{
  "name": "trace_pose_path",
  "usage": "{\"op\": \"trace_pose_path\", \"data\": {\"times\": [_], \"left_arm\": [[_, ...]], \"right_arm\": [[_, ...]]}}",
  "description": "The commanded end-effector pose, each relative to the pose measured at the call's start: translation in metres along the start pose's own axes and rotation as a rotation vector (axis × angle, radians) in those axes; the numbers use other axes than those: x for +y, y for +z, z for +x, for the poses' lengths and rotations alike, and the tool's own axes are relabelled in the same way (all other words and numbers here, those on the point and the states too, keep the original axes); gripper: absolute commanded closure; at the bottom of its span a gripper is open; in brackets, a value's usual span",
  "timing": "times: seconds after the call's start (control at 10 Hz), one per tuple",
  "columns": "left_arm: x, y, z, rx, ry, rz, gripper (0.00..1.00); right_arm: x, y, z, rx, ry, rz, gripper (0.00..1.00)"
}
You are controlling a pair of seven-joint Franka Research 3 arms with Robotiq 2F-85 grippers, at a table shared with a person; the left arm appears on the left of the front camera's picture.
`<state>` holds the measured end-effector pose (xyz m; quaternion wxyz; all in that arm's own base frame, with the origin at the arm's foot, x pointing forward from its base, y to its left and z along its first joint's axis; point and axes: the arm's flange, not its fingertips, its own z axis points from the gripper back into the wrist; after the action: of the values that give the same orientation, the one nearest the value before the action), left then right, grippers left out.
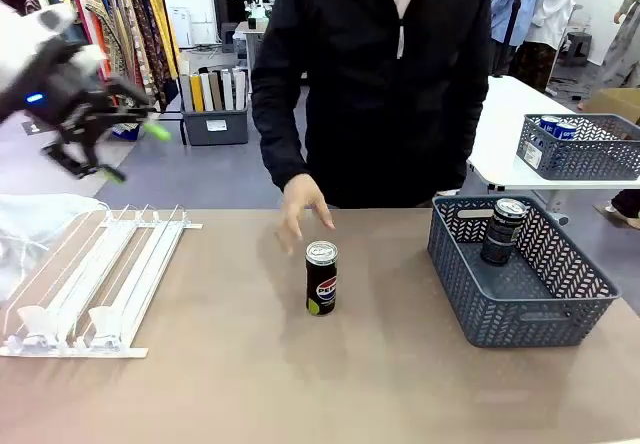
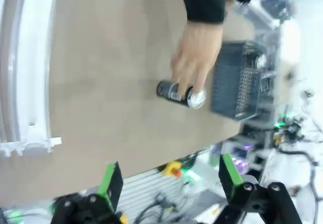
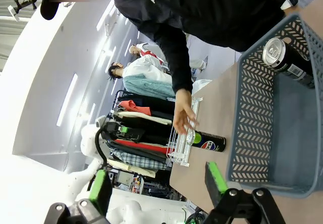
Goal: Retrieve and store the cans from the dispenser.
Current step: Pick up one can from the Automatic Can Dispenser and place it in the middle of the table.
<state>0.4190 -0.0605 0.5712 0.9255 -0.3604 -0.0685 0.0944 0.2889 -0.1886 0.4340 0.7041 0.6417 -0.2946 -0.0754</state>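
This place looks like a robot test room set up like a small shop. Behind the brown table point(image 1: 300, 384) there are racks of colourful clothes point(image 1: 110, 14) on hangers, a grey bin of folders point(image 1: 215, 104) on the grey floor, and a white side table point(image 1: 520, 134) with a mesh basket point(image 1: 580, 149). Loose cables and small electronic parts point(image 2: 282, 133) lie at the table edge, and long ceiling lights point(image 3: 65, 100) run overhead.

Black Pepsi can point(image 1: 321, 278) upright mid-table; dispenser point(image 1: 95, 280) empty.
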Motion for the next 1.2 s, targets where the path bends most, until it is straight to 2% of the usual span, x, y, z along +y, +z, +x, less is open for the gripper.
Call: {"op": "trace_pose_path", "data": {"times": [0.0, 0.1, 0.3, 0.4, 0.5, 1.1], "left_arm": [[0.076, 0.01, -0.024, -0.092, 0.055, -0.283, 0.0], [0.117, 0.014, -0.035, -0.08, 0.071, -0.45, 0.0], [0.174, 0.006, -0.05, -0.138, 0.161, -0.663, 0.0], [0.179, 0.005, -0.049, -0.108, 0.147, -0.67, 0.0], [0.161, 0.018, -0.047, -0.152, 0.171, -0.566, 0.0], [0.161, 0.018, -0.047, -0.152, 0.171, -0.566, 0.0]], "right_arm": [[0.004, 0.0, 0.002, 0.002, 0.006, 0.005, 0.0], [0.004, 0.0, 0.002, 0.002, 0.006, 0.005, 0.0], [0.004, 0.0, 0.002, 0.002, 0.006, 0.005, 0.0], [0.004, 0.0, 0.002, 0.002, 0.006, 0.005, 0.0], [0.004, 0.0, 0.002, 0.002, 0.006, 0.005, 0.0], [0.004, 0.0, 0.002, 0.002, 0.006, 0.005, 0.0]]}}
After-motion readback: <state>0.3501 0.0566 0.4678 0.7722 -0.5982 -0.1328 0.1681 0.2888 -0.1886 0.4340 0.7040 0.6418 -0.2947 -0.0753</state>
